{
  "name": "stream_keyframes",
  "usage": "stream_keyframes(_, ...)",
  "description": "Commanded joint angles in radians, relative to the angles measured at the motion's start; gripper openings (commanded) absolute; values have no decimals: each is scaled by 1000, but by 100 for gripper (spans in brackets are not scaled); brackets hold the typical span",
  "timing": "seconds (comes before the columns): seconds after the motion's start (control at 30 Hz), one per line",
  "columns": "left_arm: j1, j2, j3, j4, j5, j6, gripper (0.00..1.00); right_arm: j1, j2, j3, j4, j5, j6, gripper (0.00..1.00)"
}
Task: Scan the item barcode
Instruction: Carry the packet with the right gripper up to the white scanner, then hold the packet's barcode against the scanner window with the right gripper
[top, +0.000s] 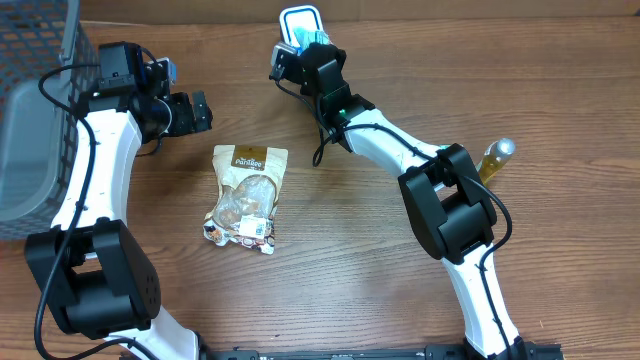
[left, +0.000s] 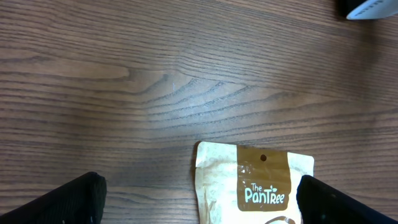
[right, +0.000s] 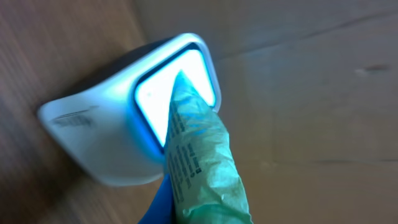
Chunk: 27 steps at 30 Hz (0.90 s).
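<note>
Scanning step in hand. Right gripper (top: 312, 50) is clamped on green packet (right: 199, 155) at far centre, tip at the lit window of scanner (right: 106, 143). Left gripper (top: 192, 112) has jaws apart, near the far edge of snack pouch (top: 245, 195). Next move likely calls for turning the packet until its barcode faces the window.

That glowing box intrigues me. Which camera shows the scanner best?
The right wrist view: the scanner sits large, left of centre, its lit window facing the camera, a green packet at it. Overhead shows the scanner small, at the picture's top. The left wrist view catches at most a corner, if that is it.
</note>
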Motion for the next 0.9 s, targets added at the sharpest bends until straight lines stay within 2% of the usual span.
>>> stream_keyframes(0.0, -2, 9, 20, 0, -2, -10, 100, -1, 8, 10, -43, -93, 3, 4)
stream_keyframes(0.87, -2, 9, 20, 0, -2, -10, 100, -1, 8, 10, -47, -111, 34, 4)
